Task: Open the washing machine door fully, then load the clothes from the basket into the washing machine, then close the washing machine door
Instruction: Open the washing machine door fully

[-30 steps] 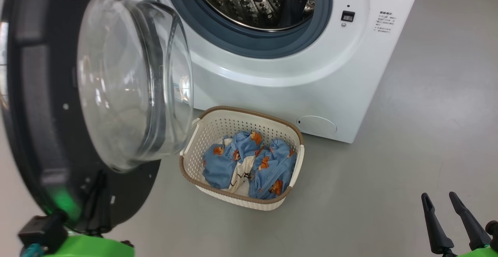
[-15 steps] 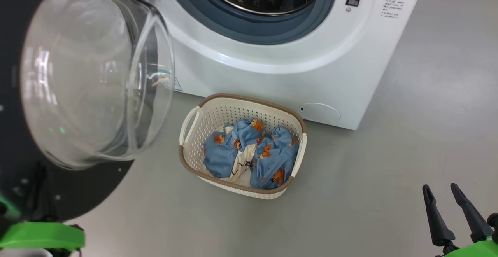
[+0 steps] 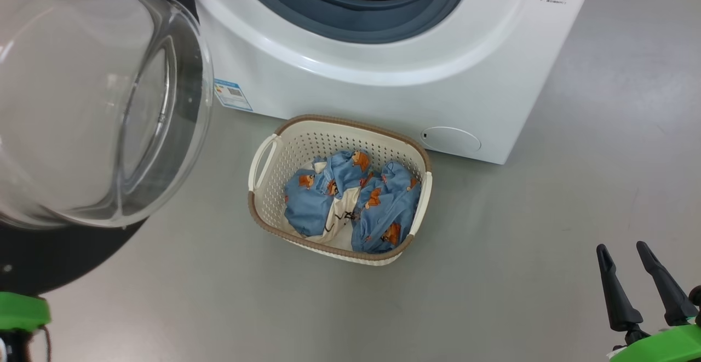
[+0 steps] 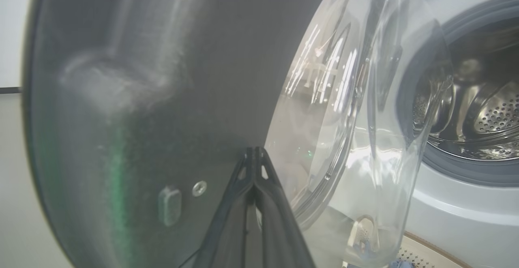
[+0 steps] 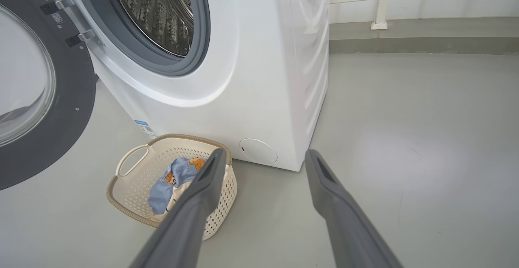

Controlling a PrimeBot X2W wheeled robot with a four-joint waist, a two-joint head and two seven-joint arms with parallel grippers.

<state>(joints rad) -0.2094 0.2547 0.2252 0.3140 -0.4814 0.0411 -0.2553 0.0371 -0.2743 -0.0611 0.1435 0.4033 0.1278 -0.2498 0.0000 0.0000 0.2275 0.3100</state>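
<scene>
The washing machine [image 3: 383, 93] stands with its door [image 3: 55, 258] swung open to the left, the clear glass bulge [image 3: 98, 104] facing me. In the left wrist view my left gripper [image 4: 254, 151] is shut, its tips against the door's [image 4: 142, 77] black inner face beside the glass, with nothing between the fingers. The basket [image 3: 306, 148] sits on the floor before the machine, holding the clothes [image 3: 350, 203], blue printed pieces around a white one. My right gripper [image 3: 621, 248] hangs open at the lower right, apart from the basket [image 5: 134, 179], the clothes [image 5: 170, 179] and the machine [image 5: 259, 77].
Grey floor [image 3: 493, 274] spreads to the right of the basket. A blue label [image 3: 233, 95] and a round lower flap [image 3: 452, 139] mark the machine's front. The steel drum [image 5: 158, 12] stands open behind the gasket. A white railing [image 5: 381, 0] runs along the back.
The door has swung further open, towards the left of the head view, with my shut left gripper going along. The head camera has tilted, shifting the basket up the picture. The right gripper stays open.
</scene>
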